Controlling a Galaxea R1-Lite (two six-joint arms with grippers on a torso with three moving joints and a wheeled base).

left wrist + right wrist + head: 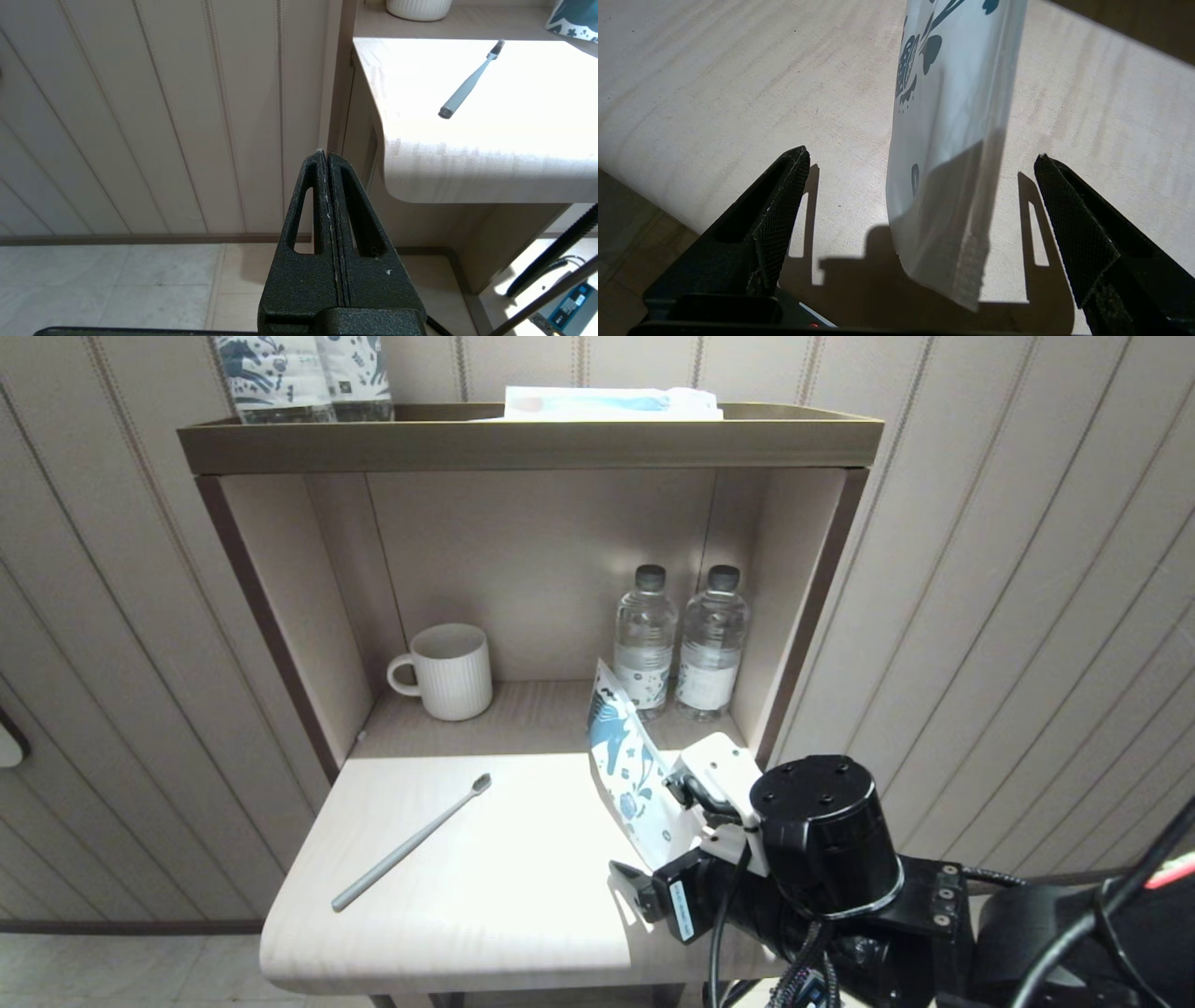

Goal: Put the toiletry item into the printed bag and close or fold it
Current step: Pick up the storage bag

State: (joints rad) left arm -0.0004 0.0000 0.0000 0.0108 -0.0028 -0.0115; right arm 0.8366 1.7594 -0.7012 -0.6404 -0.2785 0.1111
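Grey toothbrush [409, 843] lies flat on the desk [485, 896], its long axis diagonal, bristle head toward the shelf back, handle end toward the front-left edge. Well apart to its right, the bag [627, 765] stands tilted, nothing visible inside. Right end effector [920, 224] sits wide open around the bag's lower end, fingers [775, 219] not touching it. Left end effector [327, 161] hangs beside the desk, fingers pressed together, empty.

Toothbrush [411, 843] lies slantwise on the counter [467, 933], left of the printed bag [627, 765] that stands tilted at the right. Far back in the alcove, the mug [445, 670] sits left, two water bottles [680, 642] right. Packs [301, 375] top the shelf [523, 443].
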